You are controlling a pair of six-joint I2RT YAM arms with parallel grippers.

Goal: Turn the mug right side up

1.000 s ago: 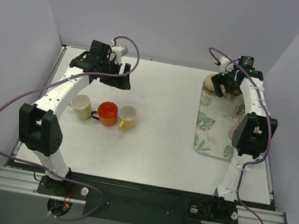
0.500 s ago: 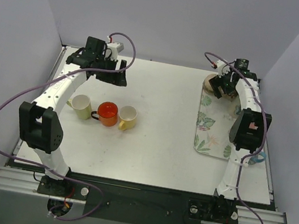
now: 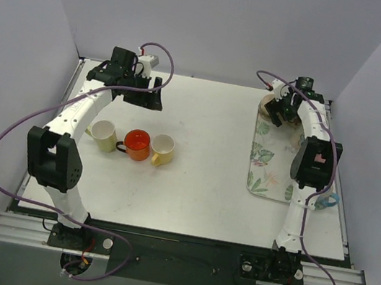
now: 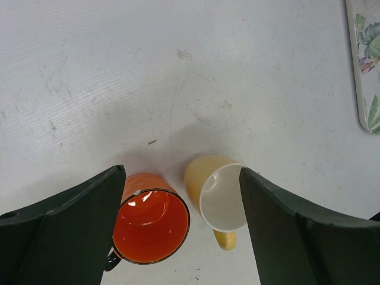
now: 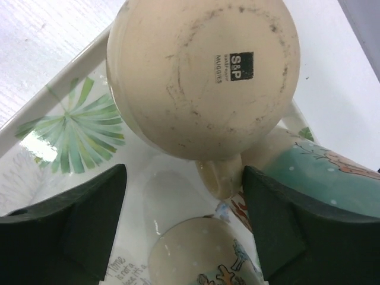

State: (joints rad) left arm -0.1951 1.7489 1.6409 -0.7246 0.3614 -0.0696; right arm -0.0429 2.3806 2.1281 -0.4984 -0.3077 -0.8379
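Note:
A cream mug (image 5: 202,71) stands upside down at the far end of the leaf-print tray (image 5: 65,127), its stamped base facing up and its handle (image 5: 219,175) pointing toward me. My right gripper (image 5: 184,222) hovers open just above it, fingers either side of the handle, touching nothing. In the top view the cream mug (image 3: 264,108) is mostly hidden under the right gripper (image 3: 282,112). My left gripper (image 3: 147,95) hangs open above the table's far left, holding nothing.
Two more patterned mugs sit on the tray beside the cream one: a teal one (image 5: 323,178) and a dotted one (image 5: 202,255). A pale yellow mug (image 3: 104,134), an orange mug (image 4: 151,225) and a yellow mug (image 4: 217,190) stand upright left of centre.
The right gripper has come down over the cream mug, its jaws narrowing a little. The left gripper drew back toward the far left and then held.

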